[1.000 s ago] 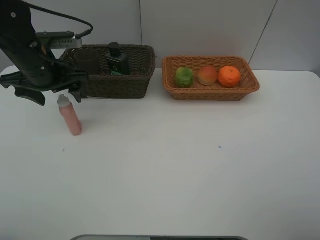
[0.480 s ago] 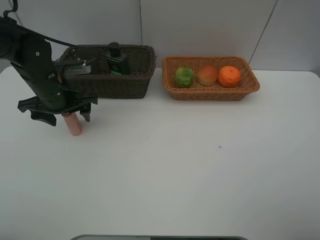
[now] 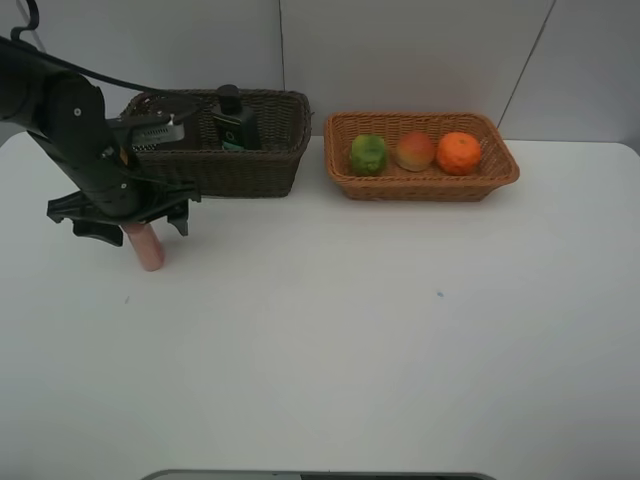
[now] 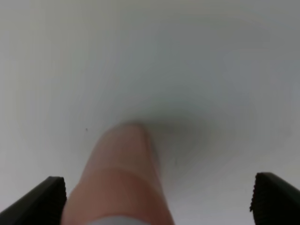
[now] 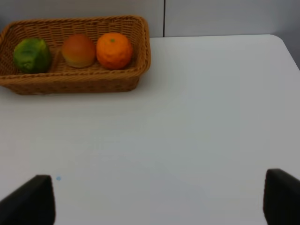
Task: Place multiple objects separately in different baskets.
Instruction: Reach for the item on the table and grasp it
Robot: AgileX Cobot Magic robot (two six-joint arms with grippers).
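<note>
We see our left gripper (image 3: 128, 222) over the upright pink bottle (image 3: 147, 247), jaws spread either side; our right gripper's (image 5: 159, 199) jaws are spread too.

- The left gripper (image 3: 128, 224) hangs at about nine o'clock on the white table (image 3: 400, 330), jaws spread wide over the top of the upright pink bottle (image 3: 148, 248).
- At eleven o'clock, the dark brown basket (image 3: 235, 165) holds a dark bottle (image 3: 236, 122).
- At one o'clock, the tan basket (image 3: 420, 182) holds a green fruit (image 3: 368, 153), an apple-like fruit (image 3: 415, 151) and an orange (image 3: 459, 152) in a row.
</note>
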